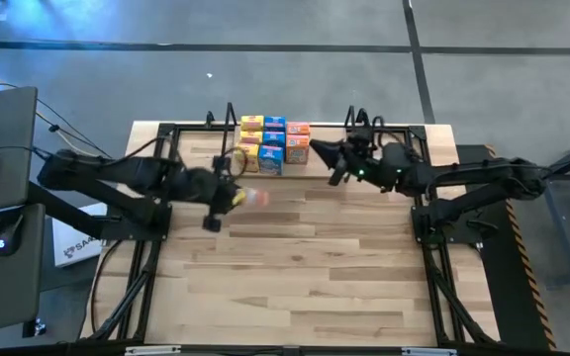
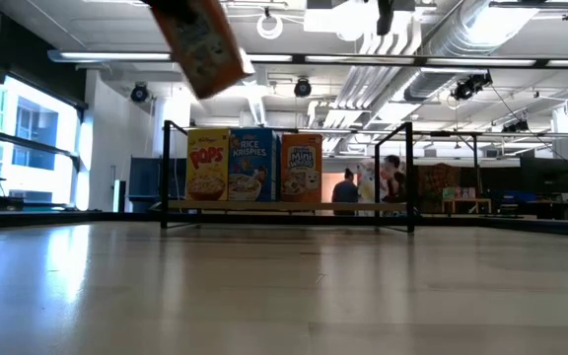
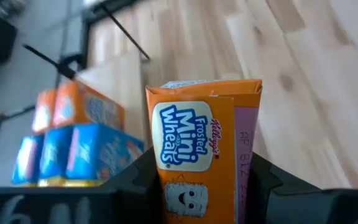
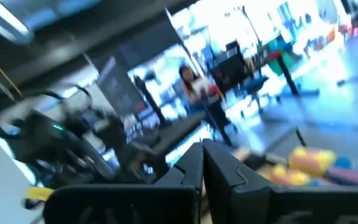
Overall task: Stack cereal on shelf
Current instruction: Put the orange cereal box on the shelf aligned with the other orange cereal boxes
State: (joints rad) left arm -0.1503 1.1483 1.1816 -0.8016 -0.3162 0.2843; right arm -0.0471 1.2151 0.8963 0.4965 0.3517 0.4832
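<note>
Currently the left gripper [image 3: 197, 186] was clamped on an orange box [image 3: 201, 155], lifted above the table [image 1: 305, 267] near the shelf [image 1: 228, 121]. Judged light, stiff but crushable, slick card; narrow sides best for holding. Right gripper [image 4: 202, 163] hovered beside the stack [image 1: 273, 141], fingers together, empty.

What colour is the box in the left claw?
Orange, a Mini Wheats box, clearest in the left wrist view.
</note>
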